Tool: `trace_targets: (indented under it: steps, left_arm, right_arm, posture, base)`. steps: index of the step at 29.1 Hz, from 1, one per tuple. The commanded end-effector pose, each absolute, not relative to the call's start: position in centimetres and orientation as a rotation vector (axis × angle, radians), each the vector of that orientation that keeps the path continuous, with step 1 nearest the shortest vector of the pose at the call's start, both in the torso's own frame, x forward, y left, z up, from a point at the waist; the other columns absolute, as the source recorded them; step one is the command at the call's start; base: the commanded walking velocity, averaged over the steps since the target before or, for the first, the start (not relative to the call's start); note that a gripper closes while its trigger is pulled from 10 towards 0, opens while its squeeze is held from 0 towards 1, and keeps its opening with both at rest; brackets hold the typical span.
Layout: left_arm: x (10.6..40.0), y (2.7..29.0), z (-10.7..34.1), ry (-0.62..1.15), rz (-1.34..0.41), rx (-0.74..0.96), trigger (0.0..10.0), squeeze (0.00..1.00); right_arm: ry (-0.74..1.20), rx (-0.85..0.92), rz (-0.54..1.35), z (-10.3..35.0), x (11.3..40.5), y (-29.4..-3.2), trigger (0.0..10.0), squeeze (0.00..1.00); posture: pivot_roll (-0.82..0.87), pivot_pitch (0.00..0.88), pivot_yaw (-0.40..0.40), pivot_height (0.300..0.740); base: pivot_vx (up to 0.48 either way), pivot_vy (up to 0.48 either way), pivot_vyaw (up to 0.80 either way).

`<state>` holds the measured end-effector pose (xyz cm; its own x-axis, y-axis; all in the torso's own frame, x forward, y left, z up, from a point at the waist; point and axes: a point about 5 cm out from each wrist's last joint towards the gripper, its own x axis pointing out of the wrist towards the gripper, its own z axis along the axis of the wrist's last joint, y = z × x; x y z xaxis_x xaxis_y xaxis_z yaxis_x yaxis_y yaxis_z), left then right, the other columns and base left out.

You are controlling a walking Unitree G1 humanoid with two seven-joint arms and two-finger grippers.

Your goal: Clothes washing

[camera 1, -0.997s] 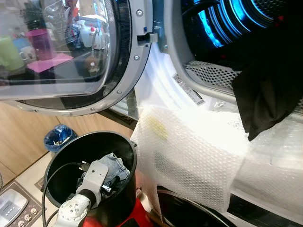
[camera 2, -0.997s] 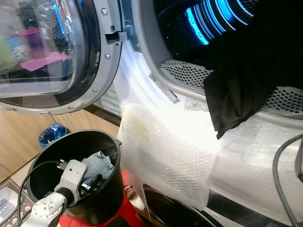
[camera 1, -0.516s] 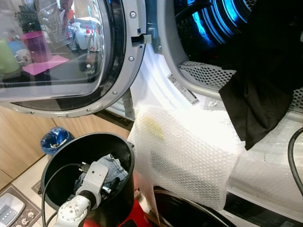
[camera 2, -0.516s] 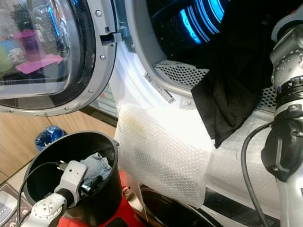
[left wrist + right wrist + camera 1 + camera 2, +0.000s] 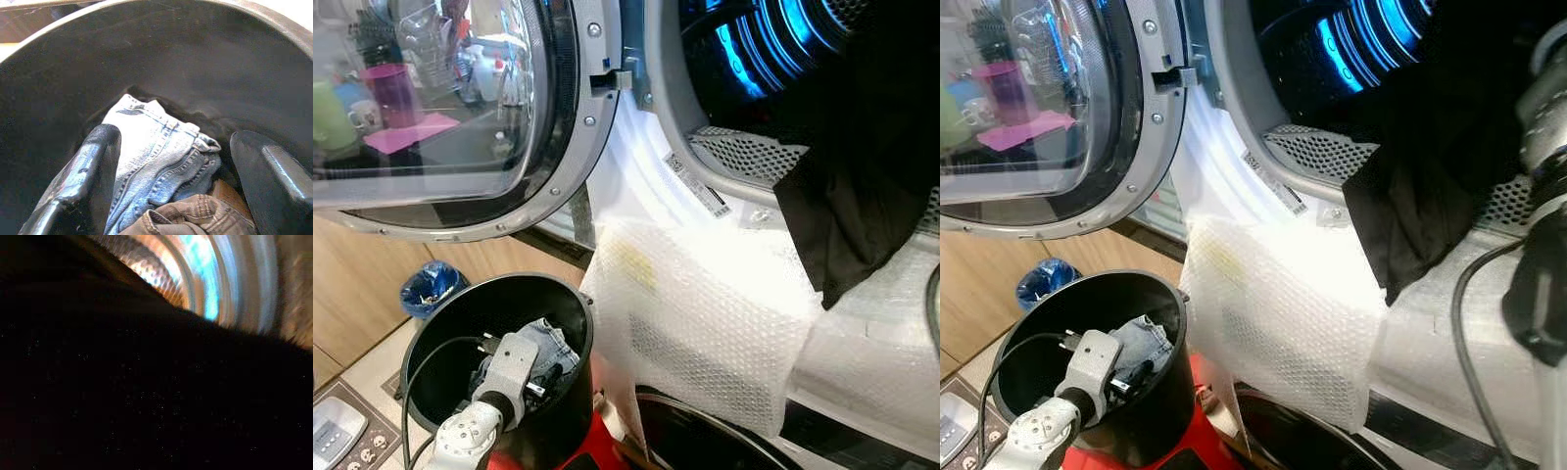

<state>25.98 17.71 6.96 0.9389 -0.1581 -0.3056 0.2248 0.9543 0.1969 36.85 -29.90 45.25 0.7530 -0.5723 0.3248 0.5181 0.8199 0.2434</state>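
Hovering unchanged, left fingers (image 5: 93, 166) spread over jeans (image 5: 156, 161); right fingers' state unclear.

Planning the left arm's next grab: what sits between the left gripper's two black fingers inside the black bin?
In the left wrist view, folded light-blue denim jeans lie between the open fingers, with a brown garment just beside, on the round black bin's floor.

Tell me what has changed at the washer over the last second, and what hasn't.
The right arm came into sight at the drum's mouth half a second ago and has since drawn towards the right edge. The black garment hangs over the drum's lip much as before. The left gripper stays down in the round black bucket, fingers open over the pale blue jeans. The small shifts across the head views are camera motion.
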Motion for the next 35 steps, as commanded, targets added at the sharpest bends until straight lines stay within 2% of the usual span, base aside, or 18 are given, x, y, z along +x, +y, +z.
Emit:
trace_targets:
  steps: [1,5,9,10,16,18,21,25,29,32,35]
  left_arm:
    - [25.8,18.1,7.2,0.286,-0.179,0.223,10.0,0.0]
    - [25.9,18.1,7.4,0.267,-0.161,0.217,10.0,0.0]
    - [26.0,17.9,7.4,0.262,-0.164,0.211,10.0,0.0]
    - [25.7,17.5,7.0,0.285,-0.186,0.206,10.0,0.0]
    - [25.4,16.9,6.7,0.305,-0.227,0.208,10.0,0.0]
    - [25.4,16.9,6.7,0.305,-0.226,0.207,10.0,0.0]
    - [25.3,16.9,6.7,0.309,-0.228,0.207,10.0,0.0]
    - [25.1,17.1,6.7,0.317,-0.233,0.21,10.0,0.0]
    - [25.0,17.0,6.5,0.326,-0.24,0.204,10.0,0.0]
    - [25.0,16.7,6.6,0.327,-0.254,0.201,10.0,0.0]
    - [24.9,16.7,6.6,0.33,-0.26,0.199,10.0,0.0]
  right_arm:
    - [-0.482,0.152,-0.587,47.6,36.0,-29.5,10.0,0.0]
    - [-0.549,0.129,-0.644,49.1,35.2,-29.4,10.0,0.0]
    - [-0.495,0.066,-0.606,47.6,36.3,-28.7,10.0,0.0]
    - [-0.425,0.047,-0.566,45.7,37.4,-28.2,10.0,0.0]
    - [-0.224,0.014,-0.461,40.6,39.7,-26.8,10.0,0.0]
    - [-0.181,-0.012,-0.467,39.2,40.0,-27.0,10.0,0.0]
    - [-0.117,0.042,-0.445,37.1,40.2,-27.6,10.0,0.0]
    - [-0.104,0.113,-0.446,37.0,39.8,-28.7,10.0,0.0]
    - [-0.202,0.169,-0.399,39.7,38.3,-29.1,10.0,0.0]
    - [-0.226,0.198,-0.38,39.4,36.8,-28.6,10.0,0.0]
    - [-0.21,0.132,-0.354,38.1,35.4,-27.7,10.0,0.0]
  posture:
    - [-0.07,0.006,0.051,0.74]
    - [-0.08,0.014,0.053,0.74]
    - [-0.08,0.022,0.048,0.74]
    - [-0.08,0.023,0.048,0.74]
    - [-0.09,0.028,0.055,0.74]
    - [-0.09,0.03,0.054,0.74]
    - [-0.09,0.031,0.059,0.74]
    - [-0.09,0.049,0.061,0.74]
    - [-0.11,0.056,0.067,0.74]
    - [-0.11,0.056,0.07,0.74]
    - [-0.11,0.053,0.073,0.74]
  base:
    - [0.0,0.0,0.0]
    - [0.0,0.0,0.0]
    - [0.0,0.0,0.0]
    - [0.0,0.0,0.0]
    - [0.0,0.0,0.0]
    - [0.0,0.0,0.0]
    - [0.0,0.0,0.0]
    - [0.0,0.0,0.0]
    - [0.0,0.0,0.0]
    - [0.0,0.0,0.0]
    - [0.0,0.0,0.0]
